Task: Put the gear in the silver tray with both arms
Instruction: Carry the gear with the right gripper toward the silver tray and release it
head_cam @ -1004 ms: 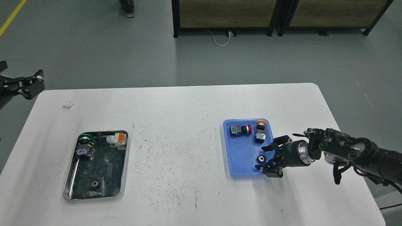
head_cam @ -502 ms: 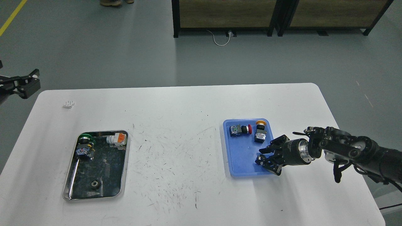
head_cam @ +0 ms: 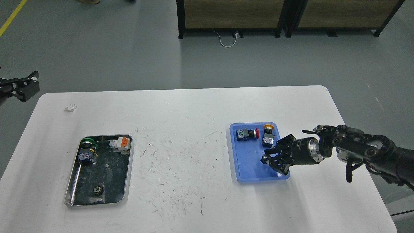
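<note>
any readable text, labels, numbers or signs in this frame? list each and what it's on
None readable in the head view.
Push-button switch in the blue tray: patterned face, too small to read.
Yellow-capped switch beside it: pale label, blurred.
Switch in the silver tray: coloured sticker, illegible.
White and orange part there: no print visible.
Right pincer, left pincer: no markings visible.

black jointed arms (head_cam: 365, 152), silver wrist ring (head_cam: 313, 149)
</note>
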